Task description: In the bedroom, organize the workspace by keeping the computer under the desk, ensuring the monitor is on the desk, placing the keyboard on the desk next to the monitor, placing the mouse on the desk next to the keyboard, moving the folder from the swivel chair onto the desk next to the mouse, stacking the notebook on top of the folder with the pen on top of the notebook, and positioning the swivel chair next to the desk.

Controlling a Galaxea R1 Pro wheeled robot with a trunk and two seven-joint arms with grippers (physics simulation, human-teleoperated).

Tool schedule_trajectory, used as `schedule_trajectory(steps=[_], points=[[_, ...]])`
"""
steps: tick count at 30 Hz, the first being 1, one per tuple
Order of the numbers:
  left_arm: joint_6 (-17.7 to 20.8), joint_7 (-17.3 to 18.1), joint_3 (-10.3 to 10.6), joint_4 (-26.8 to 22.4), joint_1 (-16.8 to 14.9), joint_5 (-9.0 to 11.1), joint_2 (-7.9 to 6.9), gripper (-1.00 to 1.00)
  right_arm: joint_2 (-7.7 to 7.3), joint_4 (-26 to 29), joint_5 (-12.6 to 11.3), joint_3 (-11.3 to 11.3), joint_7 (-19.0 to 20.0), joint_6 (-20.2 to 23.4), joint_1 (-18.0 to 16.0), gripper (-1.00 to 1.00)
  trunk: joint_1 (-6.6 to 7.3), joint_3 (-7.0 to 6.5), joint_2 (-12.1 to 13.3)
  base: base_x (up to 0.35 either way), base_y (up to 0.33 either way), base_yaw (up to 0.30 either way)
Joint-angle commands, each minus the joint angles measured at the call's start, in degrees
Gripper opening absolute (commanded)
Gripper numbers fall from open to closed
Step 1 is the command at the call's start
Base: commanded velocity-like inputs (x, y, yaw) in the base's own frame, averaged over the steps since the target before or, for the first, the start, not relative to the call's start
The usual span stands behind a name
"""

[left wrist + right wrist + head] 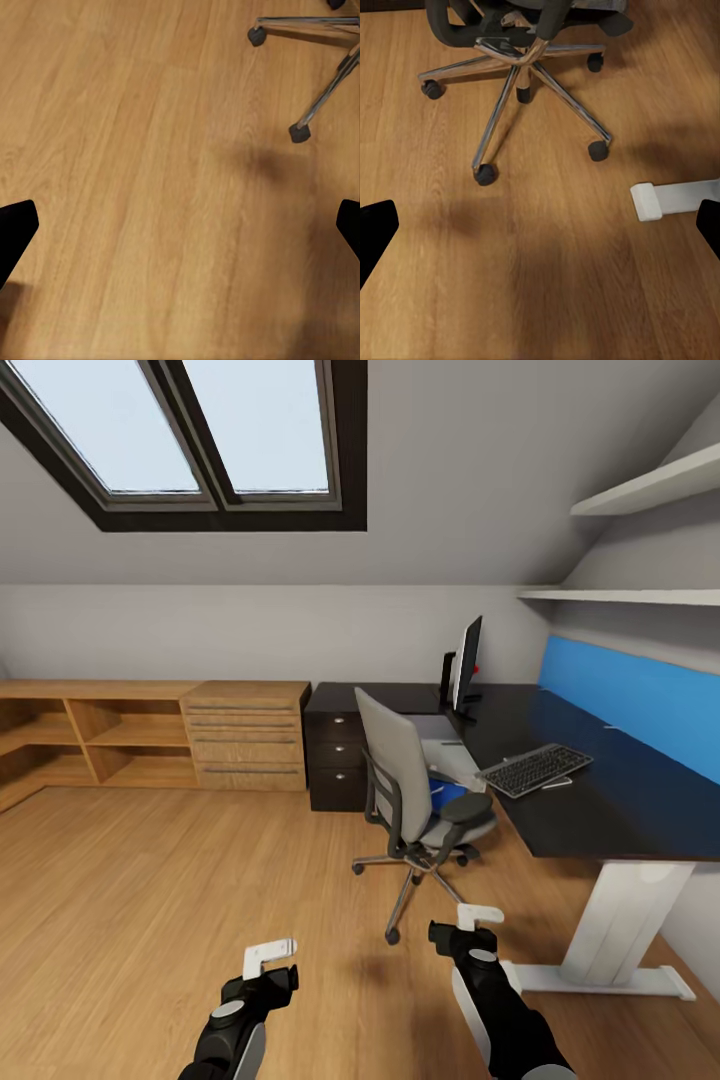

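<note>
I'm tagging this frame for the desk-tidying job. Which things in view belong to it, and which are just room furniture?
Part of the job:
swivel chair
desk
monitor
keyboard
folder, a blue sliver on the chair seat

Just there:
light-wood cabinet
wall shelves
skylight

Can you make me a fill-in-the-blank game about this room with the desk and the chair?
1. The keyboard lies on the glossy black ____.
2. The panel behind the desk is coloured ____.
3. The swivel chair stands on a ____ floor.
4. Both pincers, left pincer and right pincer, hold ____.

Missing words: desk; blue; wooden; nothing
</note>
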State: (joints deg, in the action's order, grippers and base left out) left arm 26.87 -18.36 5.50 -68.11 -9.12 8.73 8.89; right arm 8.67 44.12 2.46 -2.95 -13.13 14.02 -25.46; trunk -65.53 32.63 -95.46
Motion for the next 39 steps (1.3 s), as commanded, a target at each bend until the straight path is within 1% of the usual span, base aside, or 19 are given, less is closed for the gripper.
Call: schedule_trajectory(steps=[1,8,18,20,27,34,39], points=[[0.16,-0.53,0.12,-0.02,-0.05,0.60,-0.02,1.00,0.05,0.10,0.26,-0.13,-0.04,0.32,-0.02,1.00,-0.22,0.25,-0.45,0.000,0.000,0.000],[0.05,-0.54,0.21,0.00,-0.02,0.30,-0.01,1.00,0.03,0.16,0.33,-0.13,-0.03,-0.78,0.09,1.00,-1.76,1.34,-3.26,0.000,0.000,-0.070],[-0.06,-0.54,0.25,-0.47,-0.02,0.25,0.07,1.00,0.01,0.03,0.31,-0.13,0.09,-1.68,0.15,1.00,-3.96,2.74,-7.27,0.000,0.000,-0.217],[-0.06,-0.54,0.16,-1.50,-0.02,0.29,0.08,1.00,-0.04,-0.11,0.29,-0.07,0.05,-3.66,0.15,1.00,-4.40,3.09,-8.07,0.000,0.000,-0.047],[-0.06,-0.54,0.13,-1.99,-0.04,0.32,0.08,1.00,-0.06,-0.17,0.35,-0.04,-0.06,-6.35,0.15,1.00,-5.93,4.33,-10.88,0.000,0.000,-0.015],[-0.06,-0.54,0.13,-2.02,-0.02,0.32,0.08,1.00,0.09,-0.18,0.33,-0.04,-0.05,-6.60,0.22,1.00,-7.47,5.59,-13.68,0.000,0.000,-0.005],[-0.13,-0.54,0.13,-2.02,-0.02,0.32,0.08,1.00,0.06,-0.18,0.28,-0.04,-0.06,-6.63,0.24,1.00,-8.57,6.49,-15.69,0.000,0.000,-0.121]])
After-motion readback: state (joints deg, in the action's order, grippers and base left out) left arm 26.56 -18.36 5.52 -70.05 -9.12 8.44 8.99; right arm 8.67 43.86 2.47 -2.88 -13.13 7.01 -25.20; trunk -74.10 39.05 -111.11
